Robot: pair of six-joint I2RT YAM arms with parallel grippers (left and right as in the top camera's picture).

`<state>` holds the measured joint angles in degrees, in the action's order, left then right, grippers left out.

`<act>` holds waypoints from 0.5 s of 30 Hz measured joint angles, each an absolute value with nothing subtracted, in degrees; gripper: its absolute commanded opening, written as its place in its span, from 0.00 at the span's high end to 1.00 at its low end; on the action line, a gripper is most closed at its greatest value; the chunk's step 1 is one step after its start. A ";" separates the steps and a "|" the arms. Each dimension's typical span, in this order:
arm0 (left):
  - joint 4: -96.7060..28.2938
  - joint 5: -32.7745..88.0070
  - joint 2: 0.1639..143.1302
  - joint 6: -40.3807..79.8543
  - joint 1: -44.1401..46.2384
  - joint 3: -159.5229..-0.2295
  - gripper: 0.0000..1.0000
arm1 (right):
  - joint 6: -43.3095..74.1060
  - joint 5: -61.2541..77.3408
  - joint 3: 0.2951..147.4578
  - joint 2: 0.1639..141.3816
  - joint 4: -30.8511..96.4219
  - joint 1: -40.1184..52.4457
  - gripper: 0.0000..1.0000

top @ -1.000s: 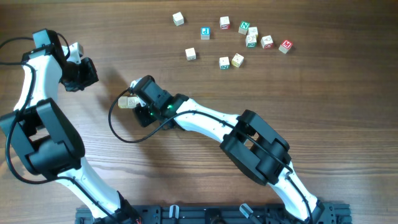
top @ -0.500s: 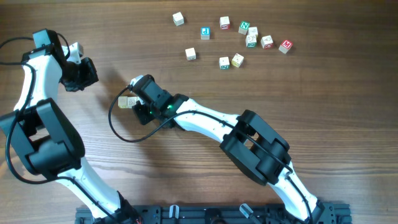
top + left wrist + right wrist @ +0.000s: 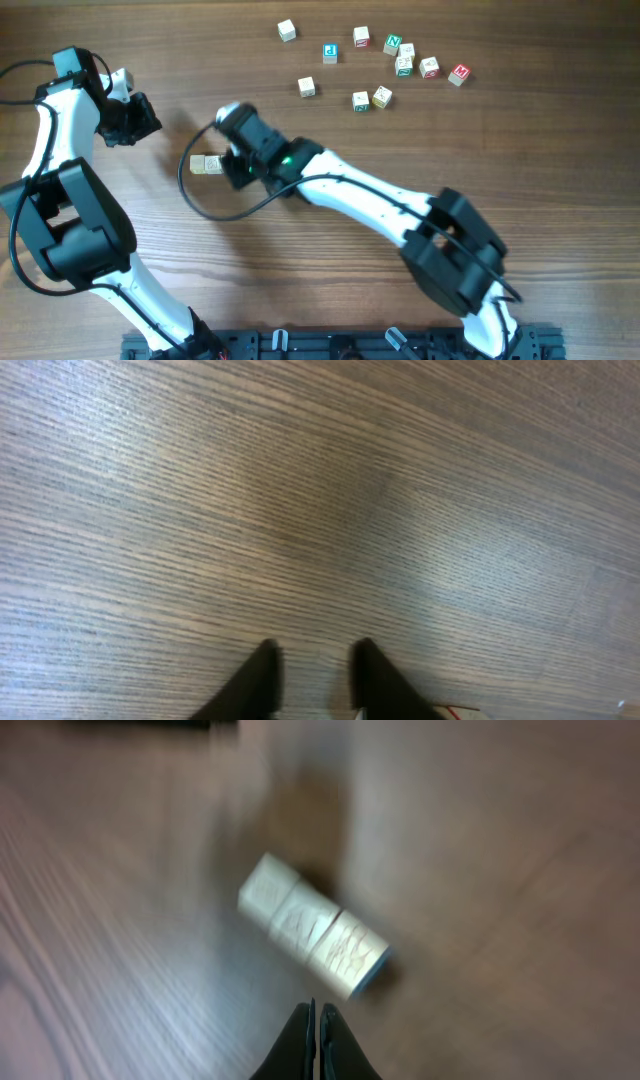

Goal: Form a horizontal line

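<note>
**Wooden table (image 3: 520,150): three-cube bar looks finished**

The horizontal line (image 3: 205,164) lies left of centre overhead, its cubes touching. Just beside it the right gripper (image 3: 316,1032) hovers, fingers together, empty. The left gripper (image 3: 313,665), upper left, is parted, empty. Little seems left.

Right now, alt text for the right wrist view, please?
A short straight bar of three touching pale cubes lies on the wood table, slanted across a blurred frame. The right end effector, shut and empty, sits below, clear of it.
</note>
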<state>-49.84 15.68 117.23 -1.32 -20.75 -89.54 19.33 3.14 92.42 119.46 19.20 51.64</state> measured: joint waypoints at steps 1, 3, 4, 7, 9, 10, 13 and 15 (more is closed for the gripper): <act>-49.89 15.70 117.23 -1.19 -20.75 -89.54 0.00 | 19.14 2.22 92.44 118.56 17.69 50.57 0.95; -49.87 15.70 117.23 -0.95 -20.75 -89.54 0.00 | 18.68 2.11 92.42 118.43 15.42 46.87 0.96; -49.95 15.70 117.23 -0.93 -20.75 -89.54 0.00 | 18.22 2.52 92.42 118.43 14.24 45.93 0.96; -50.17 15.68 117.23 -0.93 -20.75 -89.54 0.00 | 16.47 5.08 92.38 118.87 8.27 43.40 0.96; -50.11 15.70 117.23 -0.91 -20.75 -89.54 0.00 | 16.19 7.86 92.38 120.46 5.78 42.44 0.96; -50.11 15.70 117.23 -0.91 -20.75 -89.54 0.00 | 16.60 11.75 92.38 123.09 4.16 41.63 0.96; -50.13 15.68 117.23 -0.91 -20.75 -89.54 0.00 | 17.69 17.19 92.38 126.85 4.14 41.04 0.96; -50.13 15.70 117.23 -0.91 -20.75 -89.54 0.00 | 17.96 19.97 92.38 127.44 4.16 41.04 0.96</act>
<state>-50.13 15.70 117.23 -0.91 -20.75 -89.54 17.96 19.97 92.38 127.44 4.16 41.04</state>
